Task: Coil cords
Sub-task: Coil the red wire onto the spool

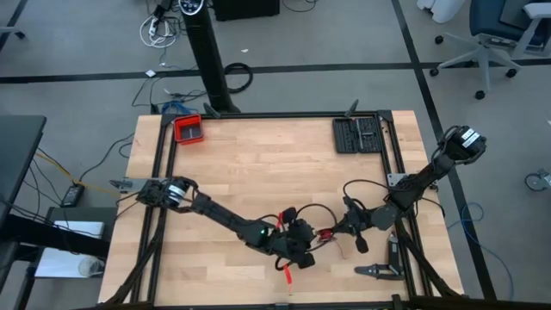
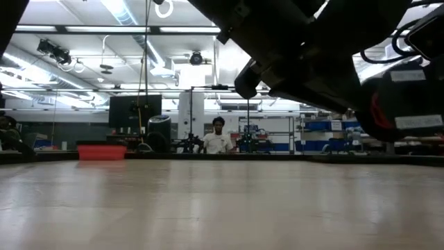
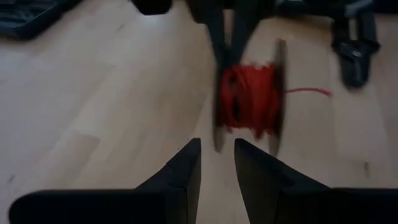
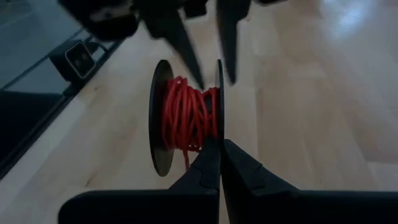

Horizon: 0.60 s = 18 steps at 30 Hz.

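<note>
On the wooden desk (image 1: 275, 164), both arms meet at lower centre of the high view. The right end effector (image 4: 220, 163) pinches the rim of a spool wound with red cord (image 4: 186, 118). The left end effector (image 3: 216, 163), slightly parted, hovers just beside it.

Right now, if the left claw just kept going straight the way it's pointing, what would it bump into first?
Most likely the spool of red cord. It sits directly ahead of the left claw, whose fingers stand slightly apart, and the right claw grips its flange. Depth is hard to judge.
</note>
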Motion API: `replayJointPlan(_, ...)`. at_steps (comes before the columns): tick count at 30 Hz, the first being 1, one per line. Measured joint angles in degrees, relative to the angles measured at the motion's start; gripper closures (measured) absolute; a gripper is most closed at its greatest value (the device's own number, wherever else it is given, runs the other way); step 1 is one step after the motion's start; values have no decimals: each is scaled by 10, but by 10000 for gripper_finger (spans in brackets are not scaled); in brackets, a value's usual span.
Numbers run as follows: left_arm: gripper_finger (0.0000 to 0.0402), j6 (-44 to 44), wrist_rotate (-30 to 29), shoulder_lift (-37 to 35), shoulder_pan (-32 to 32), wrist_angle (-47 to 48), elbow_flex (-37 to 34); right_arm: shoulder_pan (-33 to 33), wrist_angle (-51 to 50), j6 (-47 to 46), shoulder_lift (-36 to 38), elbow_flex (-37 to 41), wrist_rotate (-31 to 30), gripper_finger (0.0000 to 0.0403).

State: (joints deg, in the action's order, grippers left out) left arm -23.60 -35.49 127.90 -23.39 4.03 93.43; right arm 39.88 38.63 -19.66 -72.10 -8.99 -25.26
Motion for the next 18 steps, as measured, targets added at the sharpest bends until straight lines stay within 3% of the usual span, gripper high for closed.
replayJointPlan(10, 300, -9, 3, 0, 4, -8, 0, -1, -17, -2, 0, 0, 15, 403)
replayJointPlan(18, 300, 20, 12, -1, 8, -43, 0, -14, 33, 30, 0, 0, 17, 403)
